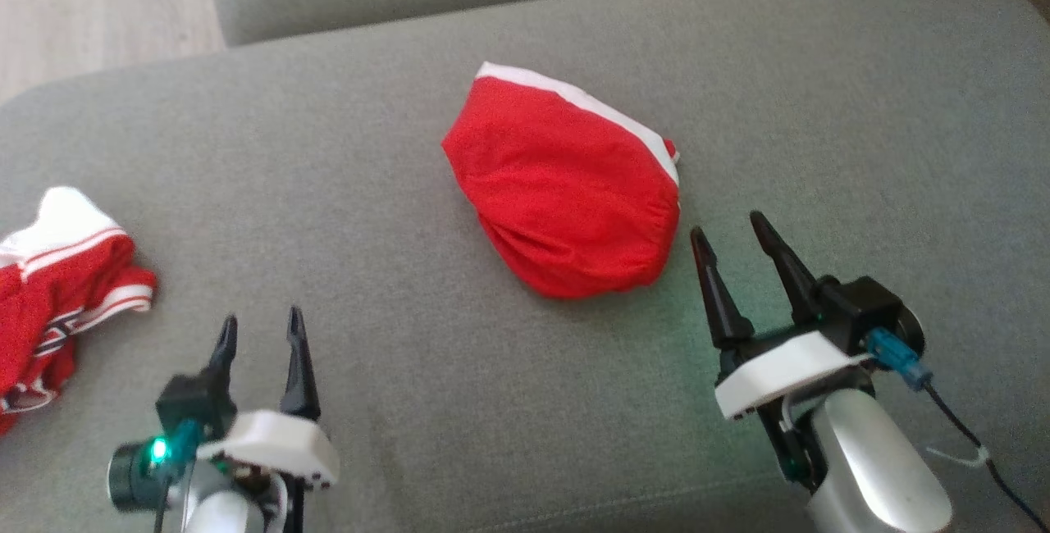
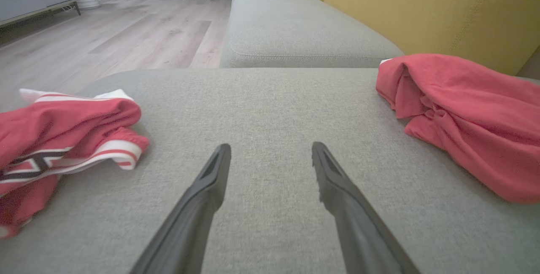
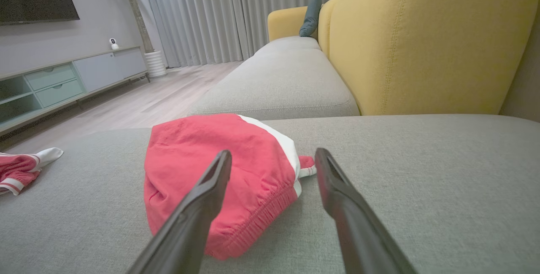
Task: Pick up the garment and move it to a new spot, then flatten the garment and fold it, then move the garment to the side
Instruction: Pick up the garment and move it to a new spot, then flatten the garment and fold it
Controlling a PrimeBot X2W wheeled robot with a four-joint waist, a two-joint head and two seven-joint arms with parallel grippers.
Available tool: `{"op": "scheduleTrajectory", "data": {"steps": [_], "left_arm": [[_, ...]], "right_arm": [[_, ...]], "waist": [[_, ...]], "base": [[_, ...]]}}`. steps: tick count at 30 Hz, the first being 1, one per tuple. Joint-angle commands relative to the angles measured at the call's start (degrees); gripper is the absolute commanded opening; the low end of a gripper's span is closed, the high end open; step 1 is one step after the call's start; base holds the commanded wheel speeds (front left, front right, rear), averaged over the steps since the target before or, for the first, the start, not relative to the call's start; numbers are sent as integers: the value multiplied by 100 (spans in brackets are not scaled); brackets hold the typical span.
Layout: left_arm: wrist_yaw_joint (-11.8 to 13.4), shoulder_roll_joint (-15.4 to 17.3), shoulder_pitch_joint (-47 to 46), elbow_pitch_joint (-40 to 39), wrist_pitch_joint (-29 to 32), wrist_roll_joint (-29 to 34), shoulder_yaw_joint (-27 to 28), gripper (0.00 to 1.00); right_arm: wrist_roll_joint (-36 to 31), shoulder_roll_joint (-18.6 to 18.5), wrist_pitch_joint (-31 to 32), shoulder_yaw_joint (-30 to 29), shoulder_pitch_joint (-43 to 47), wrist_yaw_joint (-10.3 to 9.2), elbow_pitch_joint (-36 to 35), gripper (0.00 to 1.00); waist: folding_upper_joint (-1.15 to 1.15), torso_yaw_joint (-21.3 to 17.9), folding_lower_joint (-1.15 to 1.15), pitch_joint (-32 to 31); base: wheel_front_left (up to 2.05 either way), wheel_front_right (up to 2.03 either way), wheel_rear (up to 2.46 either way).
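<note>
Left tool [image 1: 262, 314] and right tool [image 1: 726, 222] are spread, empty; the right should probably pinch every layer of the folded garment [image 1: 566, 189].

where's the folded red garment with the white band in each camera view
head view: folded red garment at centre
left wrist view: at the right edge
right wrist view: left of centre, low
shared landmark: striped red-and-white garment, at the left in all three

Living room, grey sofa [image 3: 422, 160] (yellow back [image 3: 422, 42]), curtains [image 3: 236, 12], media cabinet [image 3: 63, 80]
</note>
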Motion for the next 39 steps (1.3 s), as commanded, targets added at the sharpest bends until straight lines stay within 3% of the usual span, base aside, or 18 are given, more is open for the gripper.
{"op": "scheduleTrajectory", "data": {"steps": [1, 12, 20, 37, 38, 39], "left_arm": [[22, 42, 18, -307, -35, -2, 186, 100], [140, 39, 241, -538, -35, -148, -124, 100], [101, 38, -99, -504, -35, -153, -479, 100], [91, 38, -541, -482, -35, -222, -831, 100], [93, 38, -553, -480, -35, -227, -841, 100], [95, 38, -563, -479, -35, -233, -847, 100]], "right_arm": [[-30, 59, -62, 29, -24, 42, -121, 100], [-57, 59, -62, -179, 84, 42, -19, 100], [67, 59, -62, -543, -451, 42, 306, 100], [-61, 59, -62, -1111, -1489, 42, 2098, 100], [-58, 59, -62, -1116, -1505, 42, 2142, 85], [-46, 59, -62, -1109, -1515, 42, 2173, 50]], "waist": [[0, 124, 0, -213], [0, 230, 0, -117], [0, 587, 0, 347], [0, 1141, 0, 949], [0, 1148, 0, 963], [0, 1154, 0, 976]], "base": [[0, 0, 0], [0, 0, 0], [0, 0, 0], [0, 0, 0], [0, 0, 0], [0, 0, 0]]}}
